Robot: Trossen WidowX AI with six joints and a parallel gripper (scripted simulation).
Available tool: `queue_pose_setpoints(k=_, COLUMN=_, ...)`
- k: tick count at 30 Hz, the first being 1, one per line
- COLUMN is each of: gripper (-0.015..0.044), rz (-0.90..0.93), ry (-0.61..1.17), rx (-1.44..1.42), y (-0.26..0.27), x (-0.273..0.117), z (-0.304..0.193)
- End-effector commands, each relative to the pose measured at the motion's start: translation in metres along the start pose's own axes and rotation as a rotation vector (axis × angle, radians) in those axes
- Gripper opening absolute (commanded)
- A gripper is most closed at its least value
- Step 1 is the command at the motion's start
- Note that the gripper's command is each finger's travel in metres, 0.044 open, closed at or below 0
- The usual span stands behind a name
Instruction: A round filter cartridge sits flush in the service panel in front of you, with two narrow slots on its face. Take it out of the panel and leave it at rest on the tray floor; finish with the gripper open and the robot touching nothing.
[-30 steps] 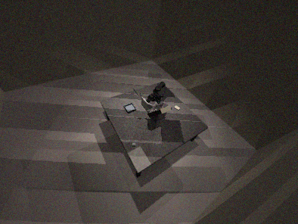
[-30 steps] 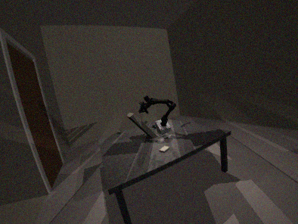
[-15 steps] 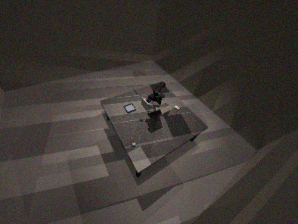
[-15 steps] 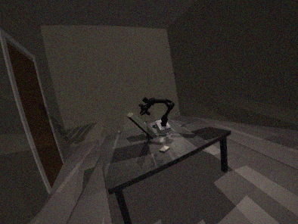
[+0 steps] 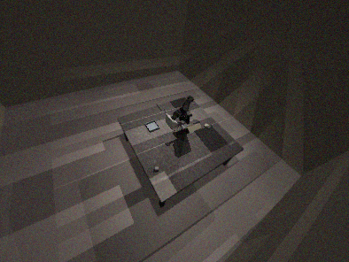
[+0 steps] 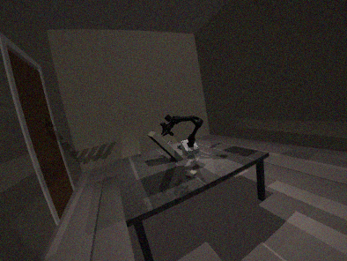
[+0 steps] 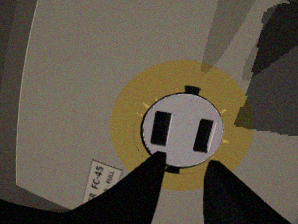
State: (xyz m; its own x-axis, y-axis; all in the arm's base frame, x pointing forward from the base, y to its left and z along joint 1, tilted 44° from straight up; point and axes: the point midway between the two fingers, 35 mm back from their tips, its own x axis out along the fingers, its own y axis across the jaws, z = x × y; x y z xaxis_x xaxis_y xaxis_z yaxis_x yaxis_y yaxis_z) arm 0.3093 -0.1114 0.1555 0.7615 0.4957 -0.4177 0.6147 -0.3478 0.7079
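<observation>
The round, pale filter cartridge (image 7: 182, 127) sits in the service panel (image 7: 75, 75) (image 6: 164, 145), inside a yellow ring (image 7: 125, 120). Its face shows two dark slots side by side, and two small dark notches lie at its rim. In the exterior view the panel leans at a slant. My gripper (image 7: 185, 165) (image 6: 165, 133) is open by a narrow gap, with nothing between its fingers. In the wrist view its tips overlap the lower edge of the cartridge face, below the slots. Whether they touch it cannot be told. The tray cannot be made out clearly.
A printed label (image 7: 102, 182) is on the panel at the lower left of the ring. A pale blue, dark-edged square (image 5: 152, 127) lies on the table (image 5: 195, 170) beside the panel. A small pale object (image 5: 156, 168) lies near the table's edge.
</observation>
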Motion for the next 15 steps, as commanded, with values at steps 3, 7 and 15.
queue_pose_setpoints(k=3, gripper=0.009, rz=0.0, ry=-0.006, rx=0.001, y=0.0, x=0.008, z=0.001)
queue_pose_setpoints(k=7, gripper=0.009, rz=0.001, ry=-0.005, rx=0.002, y=0.0, x=0.015, z=0.0)
queue_pose_setpoints(k=15, gripper=0.009, rz=0.007, ry=-0.002, rx=0.002, y=0.001, x=0.028, z=-0.002)
